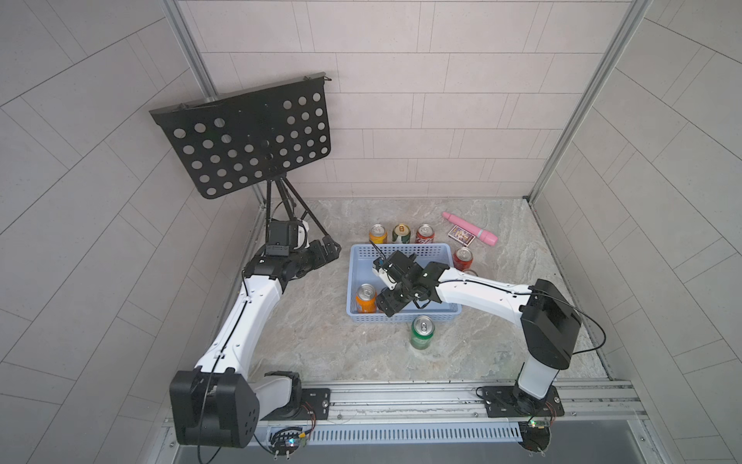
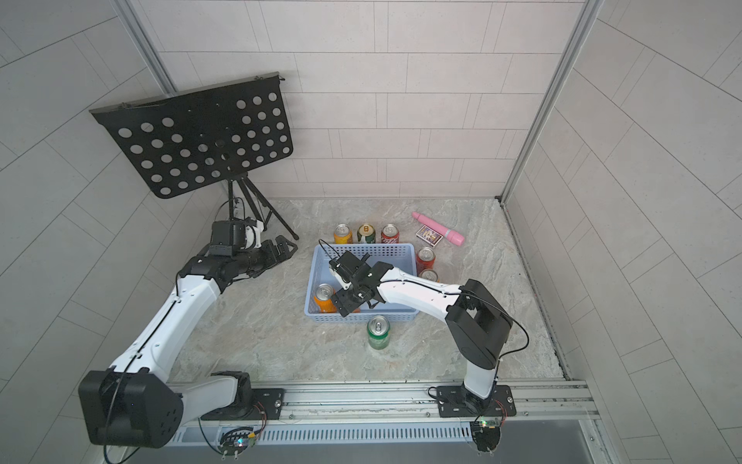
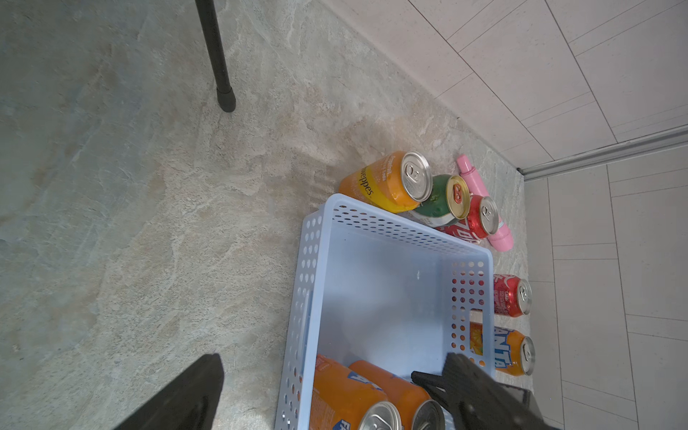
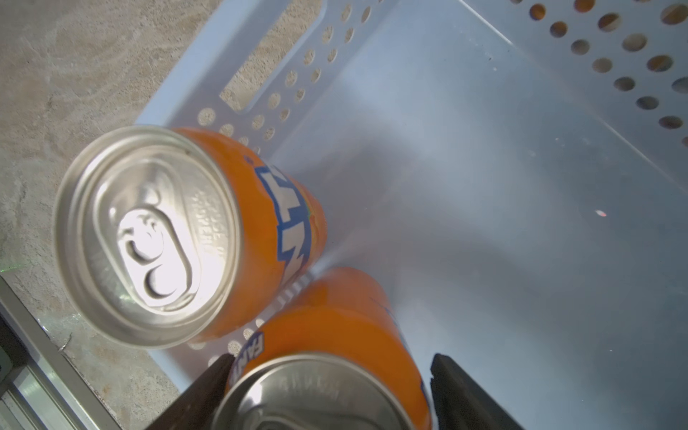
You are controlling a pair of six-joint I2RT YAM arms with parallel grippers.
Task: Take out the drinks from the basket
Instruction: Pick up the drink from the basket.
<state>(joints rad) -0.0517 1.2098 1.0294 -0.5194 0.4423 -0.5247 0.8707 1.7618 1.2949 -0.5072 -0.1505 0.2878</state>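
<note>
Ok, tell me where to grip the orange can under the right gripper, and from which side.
Grip the orange can on its round side wall just below the silver top, coming straight down from above: it stands upright in the basket, and the right gripper has a finger on either side of it.

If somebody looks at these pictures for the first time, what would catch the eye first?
The right gripper reaches into the light blue basket in the centre, its jaws either side of one orange can, a second orange can beside it. A big black perforated stand towers at the back left.
</note>
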